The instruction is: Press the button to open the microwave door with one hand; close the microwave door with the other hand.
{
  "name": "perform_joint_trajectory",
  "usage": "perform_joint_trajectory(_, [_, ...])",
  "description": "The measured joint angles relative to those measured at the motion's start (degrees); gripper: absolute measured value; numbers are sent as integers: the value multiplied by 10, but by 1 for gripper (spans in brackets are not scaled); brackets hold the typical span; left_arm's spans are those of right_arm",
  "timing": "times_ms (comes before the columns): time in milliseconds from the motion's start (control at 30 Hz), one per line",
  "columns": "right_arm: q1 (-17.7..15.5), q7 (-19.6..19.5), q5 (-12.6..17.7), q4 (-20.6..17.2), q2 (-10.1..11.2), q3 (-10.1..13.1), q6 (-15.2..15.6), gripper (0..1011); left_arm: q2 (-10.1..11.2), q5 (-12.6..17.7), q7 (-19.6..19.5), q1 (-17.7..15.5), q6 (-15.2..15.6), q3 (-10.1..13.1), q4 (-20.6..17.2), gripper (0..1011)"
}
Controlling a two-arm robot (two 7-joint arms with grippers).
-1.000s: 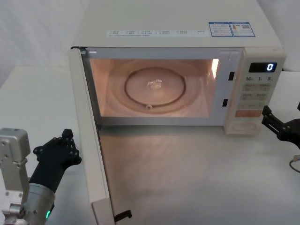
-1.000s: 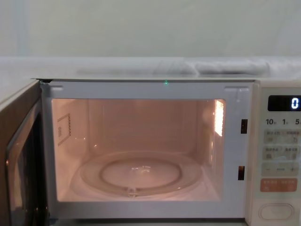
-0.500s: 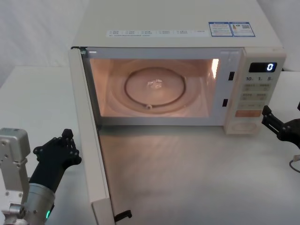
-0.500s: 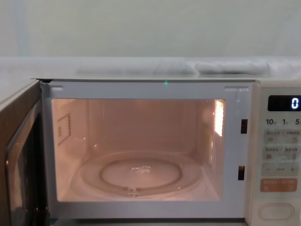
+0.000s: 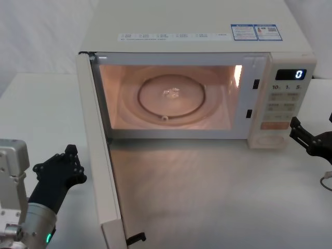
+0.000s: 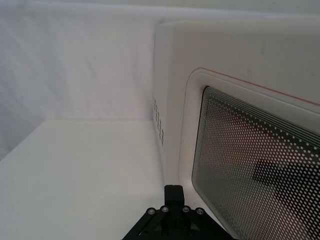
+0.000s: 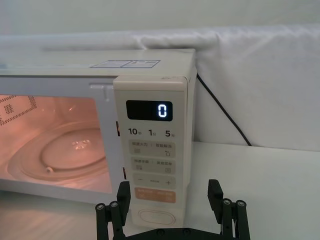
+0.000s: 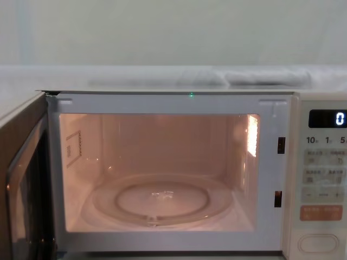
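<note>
The microwave door (image 5: 98, 155) stands swung wide open on its left hinge, its edge pointing toward me; its dotted dark window (image 6: 250, 150) fills much of the left wrist view, and the door (image 8: 21, 179) edges the chest view. My left gripper (image 5: 70, 154) sits just outside the door's outer face, apart from it, fingers together (image 6: 173, 192). The button (image 5: 270, 140) lies at the bottom of the control panel. My right gripper (image 5: 295, 129) hovers open just right of the button (image 7: 155, 216), its fingers (image 7: 123, 192) spread and not touching it.
The lit cavity holds a glass turntable (image 5: 174, 96). The display (image 7: 149, 110) reads 0. A black cable (image 7: 220, 110) runs behind the microwave's right side and drops out of sight behind the white table. White cloth hangs behind.
My left gripper has drawn back slightly toward me and to the left, away from the door. The door and right gripper have not moved.
</note>
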Motion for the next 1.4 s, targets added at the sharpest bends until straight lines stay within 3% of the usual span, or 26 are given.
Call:
perform_joint_trajectory(300, [0, 0, 0, 0, 0, 0, 0, 1002, 14, 5, -14, 27, 50, -30, -61, 0])
perform_joint_trajectory(533, [0, 0, 0, 0, 0, 0, 0, 1002, 22, 3, -24, 46, 67, -79, -109, 0])
perform_joint_trajectory(700, [0, 0, 0, 0, 0, 0, 0, 1002, 34, -13, -58, 52, 73, -115, -134, 0])
perform_joint_trajectory(800, [0, 0, 0, 0, 0, 0, 0, 1002, 44, -22, -78, 53, 72, -120, -137, 0])
perform_joint_trajectory(867, [0, 0, 0, 0, 0, 0, 0, 1002, 67, -33, -112, 53, 72, -120, -139, 0])
perform_joint_trajectory(900, [0, 0, 0, 0, 0, 0, 0, 1002, 67, -33, -112, 53, 72, -120, -139, 0])
perform_joint_trajectory(1133, [0, 0, 0, 0, 0, 0, 0, 1002, 120, -66, -178, 51, 72, -108, -148, 0])
perform_joint_trajectory(1400, [0, 0, 0, 0, 0, 0, 0, 1002, 148, -97, -212, 49, 66, -99, -167, 0])
